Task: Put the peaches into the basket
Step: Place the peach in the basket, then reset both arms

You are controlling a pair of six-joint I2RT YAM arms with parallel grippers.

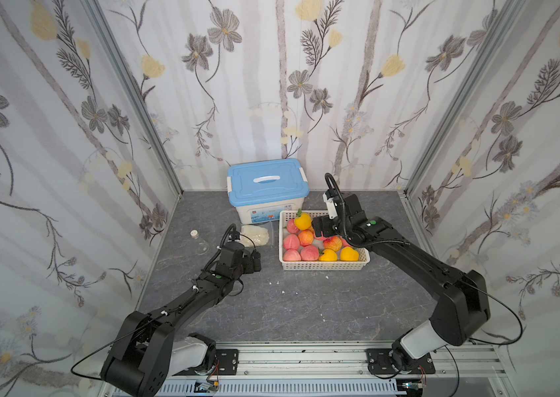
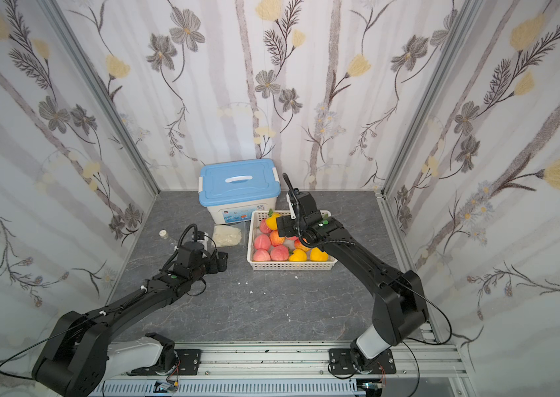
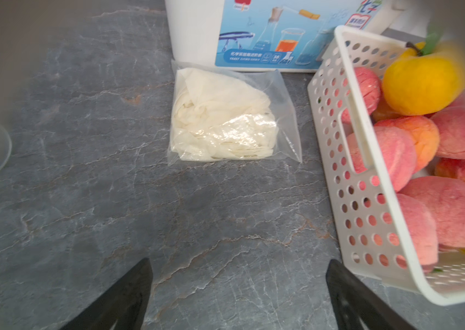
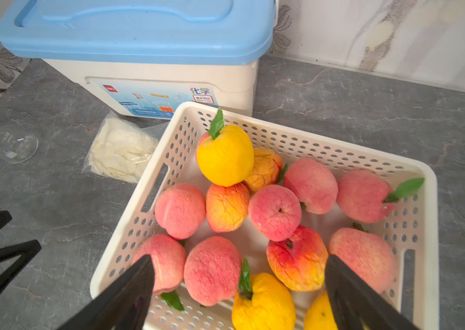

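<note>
**Grey stone tabletop — peaches piled in the basket**

Left gripper hovers over bare stone beside the basket, fingers apart and empty. Right gripper hangs above the fruit, fingers spread wide — gripping nothing.

Peaches heaped in the basket (right claw over them), blue-lidded box behind

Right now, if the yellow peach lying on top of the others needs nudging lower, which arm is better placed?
Probably the right: the right gripper hangs open above the basket, close to the yellow peach. The left gripper, also open, is over the table outside the basket.
</note>
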